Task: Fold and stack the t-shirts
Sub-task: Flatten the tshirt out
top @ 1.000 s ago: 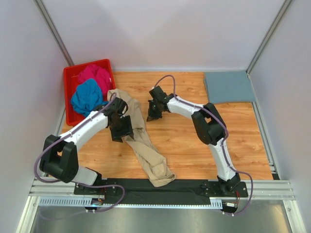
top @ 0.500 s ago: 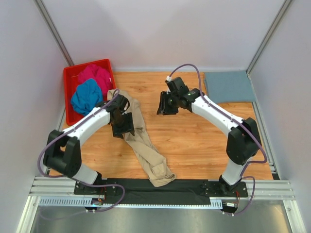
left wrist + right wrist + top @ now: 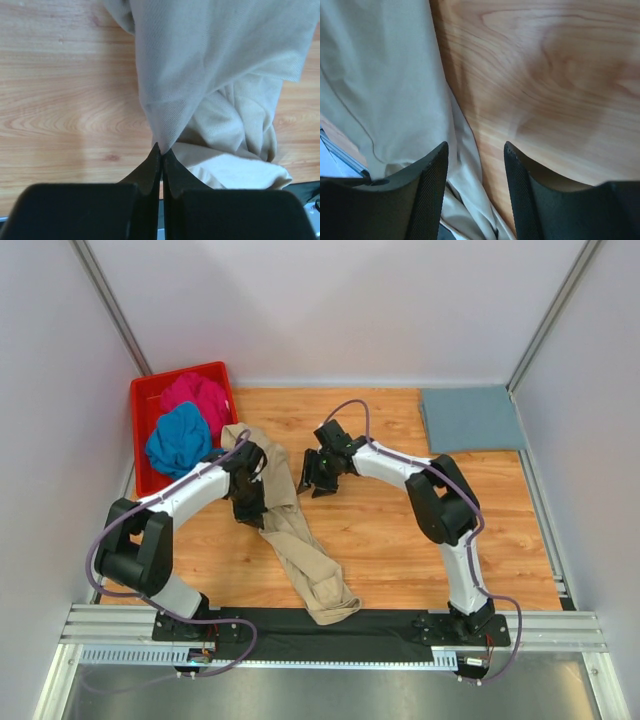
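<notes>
A beige t-shirt (image 3: 300, 550) lies crumpled in a long strip from beside the bin to the table's front. My left gripper (image 3: 254, 512) is on its upper part. In the left wrist view the left gripper (image 3: 161, 150) is shut, pinching a fold of the beige t-shirt (image 3: 200, 75) at its tips. My right gripper (image 3: 308, 483) is at the shirt's right edge. It stands open (image 3: 475, 150), with the hem of the beige t-shirt (image 3: 380, 75) lying between its fingers. A grey-blue t-shirt (image 3: 470, 418) lies folded at the back right. A magenta t-shirt (image 3: 195, 392) and a bright blue t-shirt (image 3: 178, 438) sit bunched in the bin.
A red plastic bin (image 3: 140, 400) stands at the back left corner against the wall. White walls with metal posts close the table on three sides. A black strip and a metal rail (image 3: 330, 630) run along the near edge, where the beige shirt's lower end reaches.
My left gripper has shut on the beige shirt's fold. My right arm swung out to the right, then came back to the shirt's right edge with its jaws opened.
</notes>
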Robot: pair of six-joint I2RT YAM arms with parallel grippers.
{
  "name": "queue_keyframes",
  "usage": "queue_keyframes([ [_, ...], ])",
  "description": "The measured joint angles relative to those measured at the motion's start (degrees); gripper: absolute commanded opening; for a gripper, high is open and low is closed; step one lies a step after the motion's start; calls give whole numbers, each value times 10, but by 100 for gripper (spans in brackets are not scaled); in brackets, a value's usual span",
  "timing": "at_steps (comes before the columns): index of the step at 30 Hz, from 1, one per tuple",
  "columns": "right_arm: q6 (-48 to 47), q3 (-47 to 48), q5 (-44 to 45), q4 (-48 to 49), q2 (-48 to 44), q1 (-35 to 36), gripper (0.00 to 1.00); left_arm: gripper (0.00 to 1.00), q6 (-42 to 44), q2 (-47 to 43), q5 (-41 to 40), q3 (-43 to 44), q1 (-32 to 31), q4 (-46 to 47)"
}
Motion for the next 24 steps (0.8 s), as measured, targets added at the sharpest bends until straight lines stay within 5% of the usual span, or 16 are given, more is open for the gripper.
queue_keyframes([
  [6, 30, 49, -23, 39, 66, 27, 43, 0, 0, -30, 11, -20, 0, 0],
  [13, 44, 50, -25, 64, 75, 35, 0, 0, 2, -30, 14, -24, 0, 0],
  [24, -10, 35, 70, -47, -64, 17, 0, 0, -3, -31, 66, 46, -4, -17],
])
